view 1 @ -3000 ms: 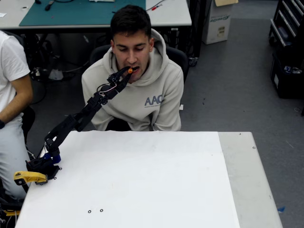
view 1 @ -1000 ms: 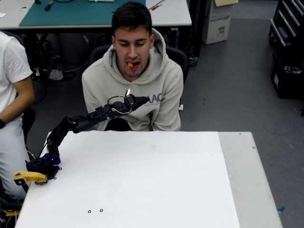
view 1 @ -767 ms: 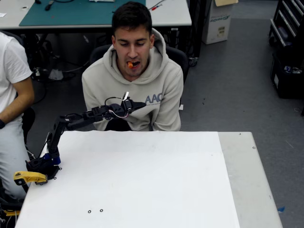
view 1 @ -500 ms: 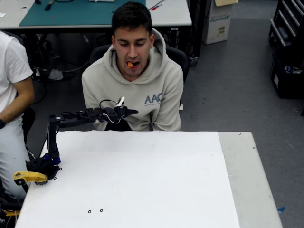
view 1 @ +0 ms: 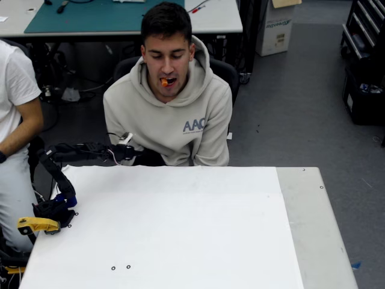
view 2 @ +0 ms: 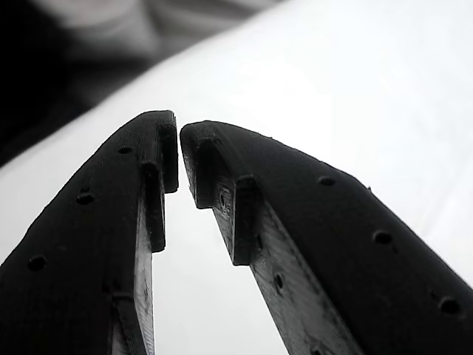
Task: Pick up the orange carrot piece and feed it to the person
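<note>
You see the tiny orange carrot piece (view 1: 163,82) in the beige-hooded person (view 1: 168,108)'s mouth; the black tool (view 1: 143,158) sits below his chest.

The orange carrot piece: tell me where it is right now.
In the overhead view the orange carrot piece sits in the mouth of the person in the beige hoodie, behind the table's far edge and well above the gripper.

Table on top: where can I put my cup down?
Nearly all of the white table is bare, from its right edge to the middle. Crowded only at the left: the arm's base and yellow part.
</note>
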{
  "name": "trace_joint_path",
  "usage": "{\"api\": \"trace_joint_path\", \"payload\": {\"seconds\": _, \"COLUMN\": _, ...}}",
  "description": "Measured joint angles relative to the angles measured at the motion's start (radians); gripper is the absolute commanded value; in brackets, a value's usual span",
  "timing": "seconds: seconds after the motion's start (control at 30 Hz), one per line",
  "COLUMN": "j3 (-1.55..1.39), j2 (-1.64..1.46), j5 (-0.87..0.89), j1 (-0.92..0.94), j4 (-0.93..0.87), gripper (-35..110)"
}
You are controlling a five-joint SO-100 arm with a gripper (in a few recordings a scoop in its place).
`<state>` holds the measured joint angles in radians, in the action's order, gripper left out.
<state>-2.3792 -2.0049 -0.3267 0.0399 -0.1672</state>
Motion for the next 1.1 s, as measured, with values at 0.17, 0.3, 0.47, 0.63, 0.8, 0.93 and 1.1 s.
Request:
{"api": "trace_joint_path", "payload": {"seconds": 0.17, "j3": -0.235, "j2": -0.179, "j5": 0.032, "j1": -0.055, "j4": 0.0, "gripper": -3}}
{"api": "trace_joint_path", "payload": {"seconds": 0.3, "j3": -0.394, "j2": -0.336, "j5": 0.051, "j1": -0.077, "j4": 0.0, "gripper": -3}}
{"api": "trace_joint_path", "payload": {"seconds": 0.47, "j3": -0.548, "j2": -0.532, "j5": 0.063, "j1": -0.094, "j4": 0.0, "gripper": -3}}
{"api": "trace_joint_path", "payload": {"seconds": 0.63, "j3": -0.655, "j2": -0.692, "j5": 0.063, "j1": -0.08, "j4": 0.0, "gripper": -3}}
{"api": "trace_joint_path", "payload": {"seconds": 0.8, "j3": -0.692, "j2": -0.81, "j5": 0.063, "j1": -0.044, "j4": -0.048, "gripper": -3}}
{"api": "trace_joint_path", "payload": {"seconds": 0.93, "j3": -0.693, "j2": -0.908, "j5": 0.063, "j1": -0.032, "j4": -0.187, "gripper": -3}}
{"api": "trace_joint_path", "payload": {"seconds": 1.1, "j3": -0.693, "j2": -1.08, "j5": 0.063, "j1": -0.02, "j4": -0.411, "gripper": -3}}
